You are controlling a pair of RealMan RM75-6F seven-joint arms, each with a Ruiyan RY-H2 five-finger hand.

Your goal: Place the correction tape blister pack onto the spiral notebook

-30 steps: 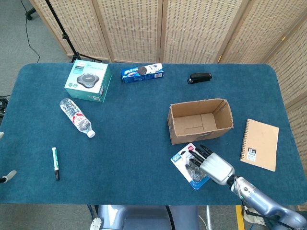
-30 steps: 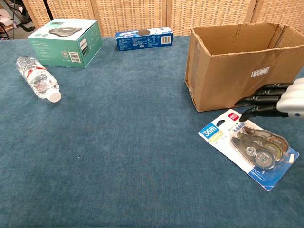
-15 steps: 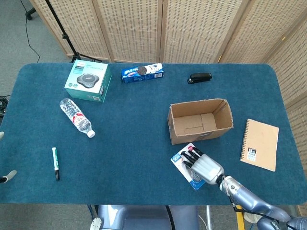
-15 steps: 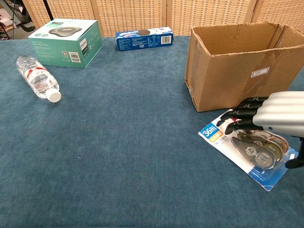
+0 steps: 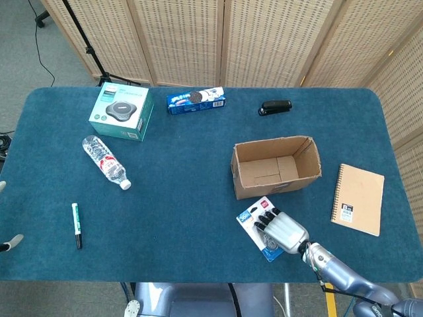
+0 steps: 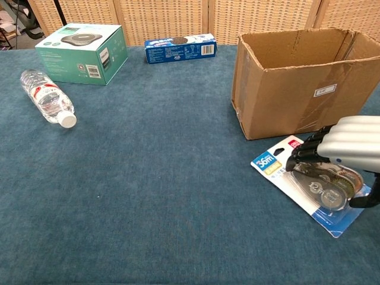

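Correction tape blister pack (image 6: 309, 189), glossy plastic, lies flat on blue felt under the right hand (image 6: 350, 142), fingers curled onto it.

Cardboard box (image 5: 275, 165) sits on the table (image 5: 185, 198). The correction tape blister pack (image 5: 259, 228) lies just in front of it, under the right hand (image 5: 283, 230). The spiral notebook (image 5: 358, 198) lies right of the box, apart.

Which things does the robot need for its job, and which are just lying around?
Needed:
correction tape blister pack
spiral notebook
right hand, over the pack

Just lying around:
cardboard box
water bottle
green box
cookie pack
stapler
marker
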